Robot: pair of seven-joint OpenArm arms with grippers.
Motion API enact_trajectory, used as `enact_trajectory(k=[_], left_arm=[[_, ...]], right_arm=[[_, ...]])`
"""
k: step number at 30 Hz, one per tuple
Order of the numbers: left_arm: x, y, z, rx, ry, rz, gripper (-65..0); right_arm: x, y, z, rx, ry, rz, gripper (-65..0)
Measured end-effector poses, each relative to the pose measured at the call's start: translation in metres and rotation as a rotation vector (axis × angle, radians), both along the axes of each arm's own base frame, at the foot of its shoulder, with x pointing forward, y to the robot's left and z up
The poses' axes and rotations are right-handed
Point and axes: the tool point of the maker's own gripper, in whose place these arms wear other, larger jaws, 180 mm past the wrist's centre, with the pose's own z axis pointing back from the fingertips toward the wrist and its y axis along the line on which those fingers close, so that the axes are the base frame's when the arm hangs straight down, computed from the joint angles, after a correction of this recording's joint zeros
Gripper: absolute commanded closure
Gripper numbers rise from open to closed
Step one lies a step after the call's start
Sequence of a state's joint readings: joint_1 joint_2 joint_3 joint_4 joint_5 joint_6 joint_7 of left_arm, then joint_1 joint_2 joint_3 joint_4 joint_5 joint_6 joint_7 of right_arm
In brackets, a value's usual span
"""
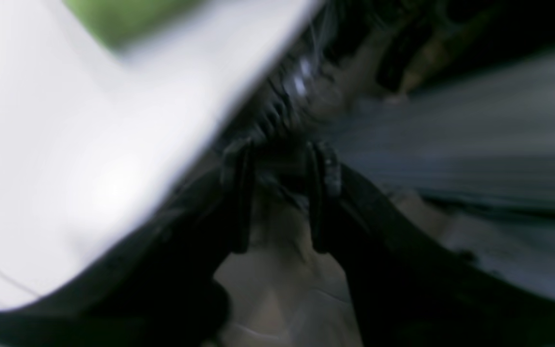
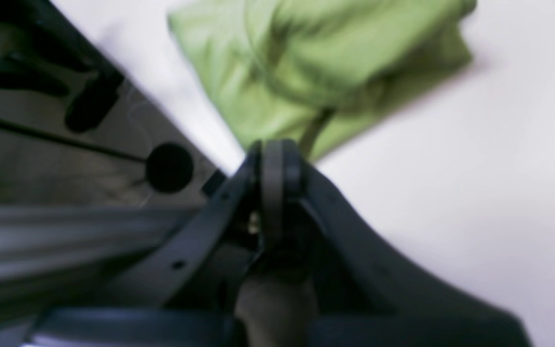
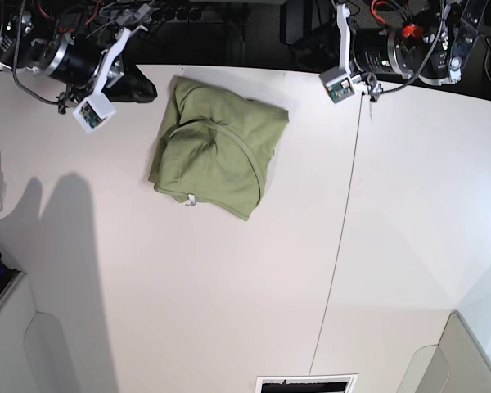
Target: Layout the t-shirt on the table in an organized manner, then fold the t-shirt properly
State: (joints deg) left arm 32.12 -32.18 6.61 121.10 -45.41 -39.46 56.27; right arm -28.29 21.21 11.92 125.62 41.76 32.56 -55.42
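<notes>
An olive t-shirt lies folded in the upper centre of the white table; the left gripper stands parted, the right gripper pressed together, both empty.

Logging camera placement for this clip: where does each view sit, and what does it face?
Base: overhead, looking down on the table, folded t-shirt, both arms at the far edge.
Left wrist: behind the left hand, jaws apart, aimed past the table edge; blurred.
Right wrist: behind the right hand, shut, facing the t-shirt.
All three show the shirt and table.
</notes>
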Motion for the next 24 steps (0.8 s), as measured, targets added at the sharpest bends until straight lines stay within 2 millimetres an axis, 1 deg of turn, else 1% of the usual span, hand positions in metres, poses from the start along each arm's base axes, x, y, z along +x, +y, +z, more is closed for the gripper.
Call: enact_trajectory(k=[1,2,5,8,10,14,19,23,24], left_arm=[[-0.01,0.001,-0.003,0.006,0.026,0.001,-18.9],[-0.016,0.004,-0.005,0.015,0.041,0.007,-18.9],[-0.027,0.016,-0.013,0.075,0.041,0.018,-18.9],[-0.046,0.025,-0.025,0.131,0.052,0.012,-18.9],[-0.058,0.033,-0.036,0.163,0.083,0.016,-18.9],[-0.069,0.054,-0.066,0.208,0.152,0.063,-18.9],[-0.098,0.089,-0.111,0.275,0.262,0.142,-18.9],[-0.106,0.117,-0.145,0.349,0.343,0.205,-18.9],[-0.107,0.12,-0.154,0.356,0.365,0.23,-18.9]], right_arm=[[-0.009,-0.004,-0.004,-0.009,0.029,-0.006,0.0],[-0.016,-0.009,-0.007,-0.017,0.053,-0.016,0.0],[-0.037,-0.02,-0.016,-0.05,0.119,-0.03,0.0],[-0.065,-0.018,-0.024,-0.042,0.202,-0.026,0.0],[-0.081,-0.018,-0.031,-0.036,0.257,-0.031,0.0],[-0.098,-0.029,-0.05,-0.06,0.34,-0.055,0.0],[-0.121,-0.049,-0.089,-0.087,0.471,-0.118,0.0],[-0.148,-0.056,-0.124,-0.122,0.6,-0.118,0.0],[-0.156,-0.055,-0.134,-0.132,0.634,-0.113,0.0]])
